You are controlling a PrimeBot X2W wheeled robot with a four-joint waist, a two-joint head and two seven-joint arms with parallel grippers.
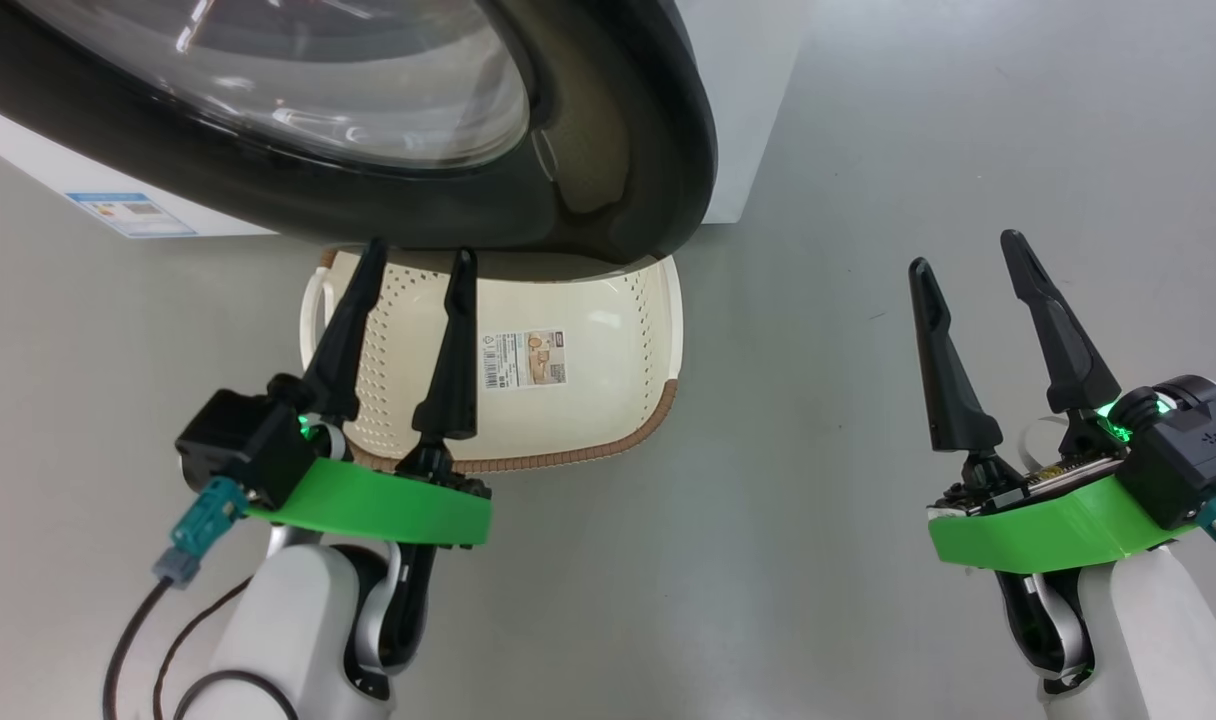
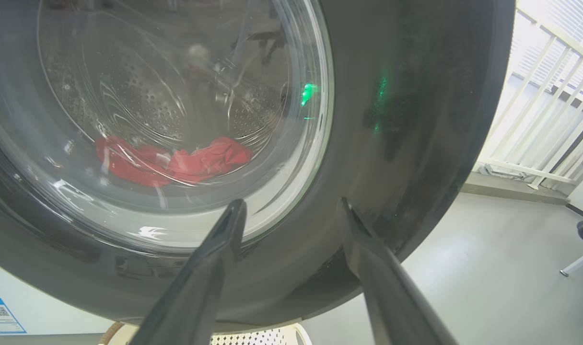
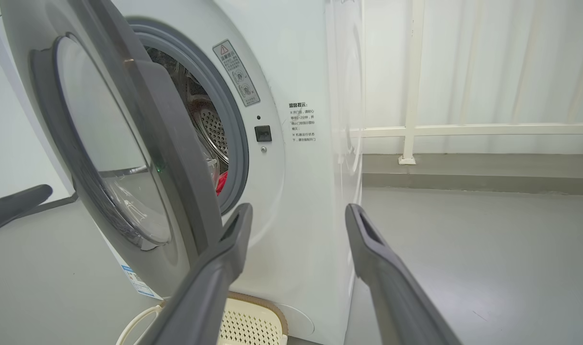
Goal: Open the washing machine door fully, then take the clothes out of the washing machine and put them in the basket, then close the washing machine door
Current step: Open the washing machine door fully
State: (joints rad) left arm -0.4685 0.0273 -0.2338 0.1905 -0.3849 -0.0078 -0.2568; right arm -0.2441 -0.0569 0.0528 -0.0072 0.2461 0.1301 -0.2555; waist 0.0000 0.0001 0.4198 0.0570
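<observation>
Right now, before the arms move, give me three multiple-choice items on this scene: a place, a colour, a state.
1. Where is the basket?
A. on a chair
B. on a table
C. on the floor under the washing machine door

2. What colour are the clothes?
A. red
B. blue
C. yellow

3. How does the washing machine door stand?
A. shut tight
B. swung part-way open
C. taken off

1 C: the head view shows it on the floor below the door.
2 A: a red heap lies in the drum.
3 B: the right wrist view shows a gap between door and grey ring.
</observation>
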